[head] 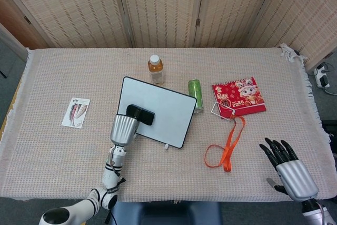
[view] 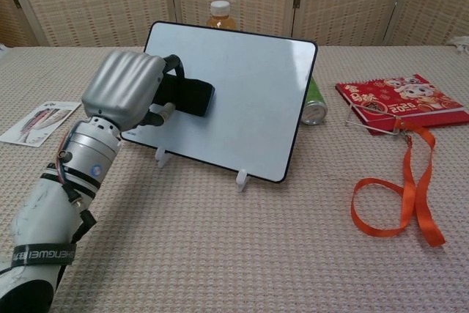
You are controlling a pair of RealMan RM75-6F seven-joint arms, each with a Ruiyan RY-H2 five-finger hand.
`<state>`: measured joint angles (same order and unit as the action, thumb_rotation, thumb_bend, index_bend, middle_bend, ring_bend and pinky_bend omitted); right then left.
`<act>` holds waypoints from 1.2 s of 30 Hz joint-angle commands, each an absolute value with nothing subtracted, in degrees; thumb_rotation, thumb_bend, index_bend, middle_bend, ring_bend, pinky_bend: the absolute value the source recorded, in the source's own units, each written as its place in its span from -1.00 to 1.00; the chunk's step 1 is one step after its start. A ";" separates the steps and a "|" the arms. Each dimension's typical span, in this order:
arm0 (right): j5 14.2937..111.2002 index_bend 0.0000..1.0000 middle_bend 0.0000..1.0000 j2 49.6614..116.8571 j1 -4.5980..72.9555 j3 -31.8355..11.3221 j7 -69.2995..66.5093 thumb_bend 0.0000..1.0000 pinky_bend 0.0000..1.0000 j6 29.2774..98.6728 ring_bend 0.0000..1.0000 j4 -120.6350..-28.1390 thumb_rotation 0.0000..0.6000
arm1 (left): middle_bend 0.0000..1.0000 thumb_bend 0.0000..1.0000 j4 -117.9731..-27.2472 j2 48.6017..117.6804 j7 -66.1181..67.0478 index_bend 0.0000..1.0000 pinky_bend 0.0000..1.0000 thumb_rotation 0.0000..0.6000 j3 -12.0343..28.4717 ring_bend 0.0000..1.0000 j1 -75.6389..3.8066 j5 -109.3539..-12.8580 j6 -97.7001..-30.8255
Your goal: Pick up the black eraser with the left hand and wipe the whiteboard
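Observation:
The whiteboard (head: 163, 110) (view: 242, 93) stands tilted on small white feet at the table's middle, its surface blank. My left hand (head: 124, 128) (view: 126, 89) grips the black eraser (head: 140, 114) (view: 187, 97) and holds it against the board's left part. My right hand (head: 288, 169) hovers above the near right corner of the table, fingers spread, holding nothing; the chest view does not show it.
Behind the board stand a tea bottle (head: 155, 69) (view: 220, 14) and a green can (head: 196, 95) (view: 316, 104). A red calendar (head: 238, 96) (view: 399, 97) with an orange lanyard (head: 228, 145) (view: 407, 196) lies to the right. A card (head: 76, 112) (view: 40, 122) lies at the left.

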<state>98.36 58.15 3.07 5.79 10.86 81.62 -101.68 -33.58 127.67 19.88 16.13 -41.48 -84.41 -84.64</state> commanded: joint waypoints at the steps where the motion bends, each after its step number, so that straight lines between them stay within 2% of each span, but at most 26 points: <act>1: 98.41 -1.00 -1.00 58.15 3.02 5.78 10.85 -0.49 -1.00 81.72 -1.00 -101.68 1.00 | 1.00 -0.04 -32.79 128.20 19.82 0.45 1.00 1.00 16.18 1.00 -41.84 -84.03 -84.51; 9: 98.47 -1.00 -1.00 58.12 2.92 5.73 10.73 -0.49 -1.00 81.86 -1.00 -101.62 1.00 | 1.00 -0.04 -30.68 129.35 19.68 0.36 1.00 1.00 16.20 1.00 -42.76 -83.13 -83.43; 11: 98.46 -1.00 -1.00 58.08 2.88 5.69 10.65 -0.49 -1.00 81.95 -1.00 -101.61 1.00 | 1.00 -0.04 -30.17 129.54 19.57 0.28 1.00 1.00 16.06 1.00 -42.87 -83.04 -83.38; 13: 98.54 -1.00 -1.00 58.05 2.82 5.70 10.63 -0.49 -1.00 82.06 -1.00 -101.59 1.00 | 1.00 -0.04 -29.91 129.56 18.95 0.12 1.00 1.00 15.92 1.00 -42.94 -83.08 -83.63; 17: 98.54 -1.00 -1.00 58.13 2.80 5.67 10.77 -0.49 -1.00 82.02 -1.00 -101.55 1.00 | 1.00 -0.04 -30.49 128.95 17.82 -0.40 1.00 1.00 15.12 1.00 -42.64 -83.55 -84.22; 20: 98.46 -1.00 -1.00 58.27 2.79 5.64 11.06 -0.49 -1.00 81.91 -1.00 -101.58 1.00 | 1.00 -0.05 -31.85 128.25 18.19 -0.58 1.00 1.00 14.47 1.00 -42.08 -83.73 -84.40; 24: 98.46 -1.00 -1.00 58.42 2.71 5.66 11.46 -0.49 -1.00 81.87 -1.00 -101.67 1.00 | 1.00 -0.06 -33.66 127.50 19.23 -0.67 1.00 1.00 14.06 1.00 -41.56 -83.64 -84.35; 29: 98.40 -1.00 -1.00 58.39 2.66 5.60 11.46 -0.49 -1.00 81.94 -1.00 -101.64 1.00 | 1.00 -0.18 -36.71 126.18 21.47 -0.81 1.00 1.00 13.64 0.99 -40.72 -83.17 -83.53; 36: 98.48 -1.00 -1.00 58.65 2.61 5.65 11.97 -0.49 -1.00 81.80 -1.00 -101.61 1.00 | 1.00 -0.31 -46.62 121.80 28.96 -0.93 1.00 1.00 12.58 0.99 -37.89 -82.23 -83.04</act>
<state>98.45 58.61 2.62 5.63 11.90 81.82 -101.60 -43.27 123.68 26.32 13.06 -39.11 -82.67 -83.25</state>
